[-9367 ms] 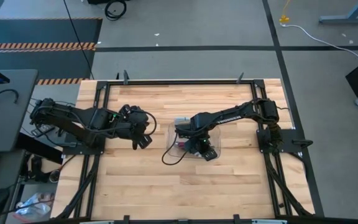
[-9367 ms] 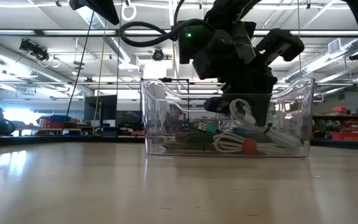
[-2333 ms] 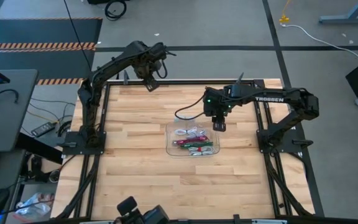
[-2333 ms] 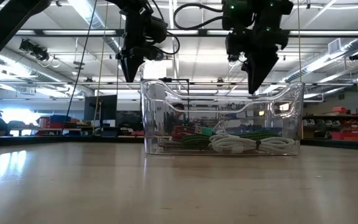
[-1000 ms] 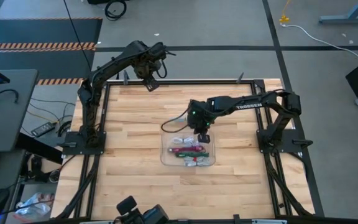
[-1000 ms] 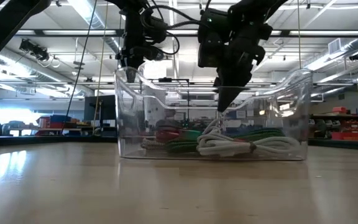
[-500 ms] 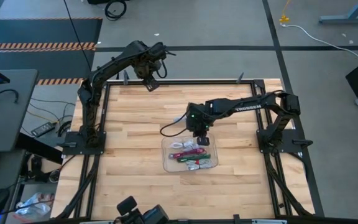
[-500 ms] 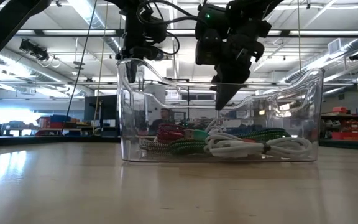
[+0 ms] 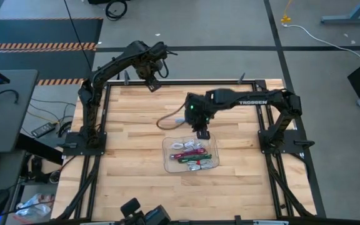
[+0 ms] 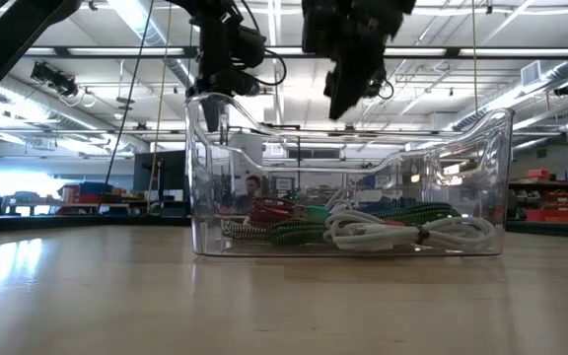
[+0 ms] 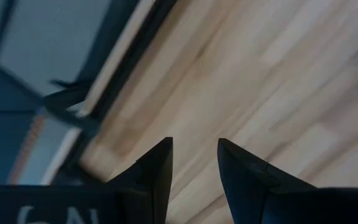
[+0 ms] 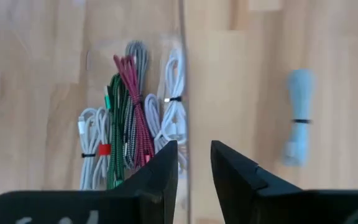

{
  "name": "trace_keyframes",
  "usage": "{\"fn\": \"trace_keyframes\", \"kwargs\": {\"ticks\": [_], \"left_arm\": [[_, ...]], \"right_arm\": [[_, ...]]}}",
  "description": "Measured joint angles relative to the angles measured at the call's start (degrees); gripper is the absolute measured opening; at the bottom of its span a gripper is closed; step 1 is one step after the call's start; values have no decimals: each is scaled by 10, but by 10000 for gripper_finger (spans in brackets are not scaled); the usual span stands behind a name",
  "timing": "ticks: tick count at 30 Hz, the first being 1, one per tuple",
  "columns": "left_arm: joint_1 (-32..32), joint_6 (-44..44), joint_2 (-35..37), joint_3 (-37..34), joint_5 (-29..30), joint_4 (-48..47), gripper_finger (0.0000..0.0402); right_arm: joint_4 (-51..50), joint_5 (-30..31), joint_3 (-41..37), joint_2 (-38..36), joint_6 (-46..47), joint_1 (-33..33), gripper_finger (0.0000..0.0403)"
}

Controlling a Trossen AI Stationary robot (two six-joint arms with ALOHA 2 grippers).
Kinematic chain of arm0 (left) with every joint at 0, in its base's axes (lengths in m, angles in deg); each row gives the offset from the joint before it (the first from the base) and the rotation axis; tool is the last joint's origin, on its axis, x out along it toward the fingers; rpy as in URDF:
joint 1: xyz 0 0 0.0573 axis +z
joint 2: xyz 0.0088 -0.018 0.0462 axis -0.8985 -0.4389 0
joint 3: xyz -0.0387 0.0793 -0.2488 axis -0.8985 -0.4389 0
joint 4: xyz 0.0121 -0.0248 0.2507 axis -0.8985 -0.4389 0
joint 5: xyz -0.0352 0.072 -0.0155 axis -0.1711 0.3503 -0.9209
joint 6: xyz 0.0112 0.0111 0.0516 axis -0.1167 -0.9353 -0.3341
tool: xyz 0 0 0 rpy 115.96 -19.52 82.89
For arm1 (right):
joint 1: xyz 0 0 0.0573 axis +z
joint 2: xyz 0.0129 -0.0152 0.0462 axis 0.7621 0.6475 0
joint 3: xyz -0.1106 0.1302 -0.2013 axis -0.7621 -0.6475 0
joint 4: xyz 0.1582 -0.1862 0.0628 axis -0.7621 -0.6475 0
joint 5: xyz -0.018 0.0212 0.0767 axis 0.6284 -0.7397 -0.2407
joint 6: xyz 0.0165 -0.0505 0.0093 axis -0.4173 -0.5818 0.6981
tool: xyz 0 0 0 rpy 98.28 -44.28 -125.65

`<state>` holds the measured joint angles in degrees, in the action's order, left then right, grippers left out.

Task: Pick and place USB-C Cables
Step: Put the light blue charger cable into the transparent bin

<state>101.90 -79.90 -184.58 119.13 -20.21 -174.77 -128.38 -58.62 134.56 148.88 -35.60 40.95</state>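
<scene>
Several USB-C Cables [image 9: 192,153] in dark red, green, grey and white lie bundled on the floor of a clear plastic tray [image 9: 166,156] at the table's middle; they also show through its wall [image 10: 363,227]. One grey-blue cable [image 12: 297,118] lies on the bare wood outside the tray wall [image 12: 182,74]. My right gripper [image 9: 202,132] hangs above the tray's far rim, pointing down, open, with nothing between its fingers [image 12: 194,155]. My left gripper [image 9: 152,84] waits high over the table's far edge, open and empty [image 11: 194,152].
A black metal frame [image 9: 105,125] runs along the table's left, far and right sides. A loop of the right arm's black cable [image 9: 167,122] hangs left of the gripper, beyond the tray. Bare wood [image 9: 142,187] lies on the tray's near and left sides.
My right gripper has risen out of the tray and gone a little toward the table's far edge. The tray slid slightly toward the near edge early on, then stayed put with its cables.
</scene>
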Motion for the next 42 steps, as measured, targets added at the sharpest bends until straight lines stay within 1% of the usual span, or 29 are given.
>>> {"fn": "trace_keyframes", "kwargs": {"ticks": [4,9,15,18,19,22,25,28,31,36,42], "left_arm": [[-6,1,0,0,-65,25,133],[-35,3,0,0,-86,46,133],[-87,19,0,0,-131,92,133],[-123,19,0,0,-137,120,133],[-135,17,0,0,-137,129,133],[-169,11,0,0,-137,156,133],[-200,1,-11,0,-136,174,138],[-225,-1,-37,0,-133,178,153],[-242,-5,-73,0,-113,179,173],[-247,-12,-135,0,-66,184,199],[-229,-12,-182,0,-68,198,208]], "right_arm": [[-86,-7,96,-1,-14,-15,102],[-155,-35,237,-2,-33,-21,103],[-190,-34,413,-3,-60,-24,103],[-205,-32,490,-4,-61,-30,103],[-199,-32,497,-9,-61,-32,103],[-164,-33,465,-51,-59,-42,103],[-163,-30,464,-77,-40,-47,103],[-160,-28,464,-95,-30,-47,103],[-161,-29,464,-110,-22,-46,103],[-161,-30,464,-123,-11,-36,103],[-161,-31,464,-126,-9,-26,103]]}}
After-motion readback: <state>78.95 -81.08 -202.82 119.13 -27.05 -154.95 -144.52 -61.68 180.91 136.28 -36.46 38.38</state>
